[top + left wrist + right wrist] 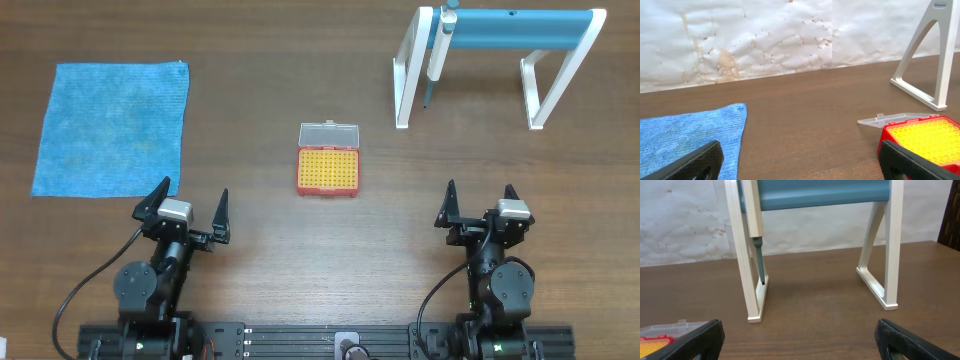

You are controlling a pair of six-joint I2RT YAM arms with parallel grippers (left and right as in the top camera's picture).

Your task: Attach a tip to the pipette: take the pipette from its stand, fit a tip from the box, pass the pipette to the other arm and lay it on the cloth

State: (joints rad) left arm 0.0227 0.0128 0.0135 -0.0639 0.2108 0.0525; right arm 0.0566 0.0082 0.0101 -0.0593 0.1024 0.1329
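Observation:
The pipette (pixel 438 55) hangs upright at the left end of the white stand (pixel 405 80) with a teal crossbar, at the table's back right; its dark shaft (pixel 759 260) points down beside the stand's leg (pixel 742 255). An open red tip box (pixel 328 170) with yellow tips sits mid-table, its clear lid flipped back; its corner (pixel 925 142) is near my left gripper. A blue cloth (pixel 112 128) lies at the back left. My left gripper (pixel 188 208) and right gripper (pixel 480 204) both rest open near the front edge, holding nothing.
The brown tabletop (pixel 250 90) lies bare between the cloth, the box and the stand. A white papered wall (pixel 765 35) runs behind the table. Cables loop from both grippers back beside their arms.

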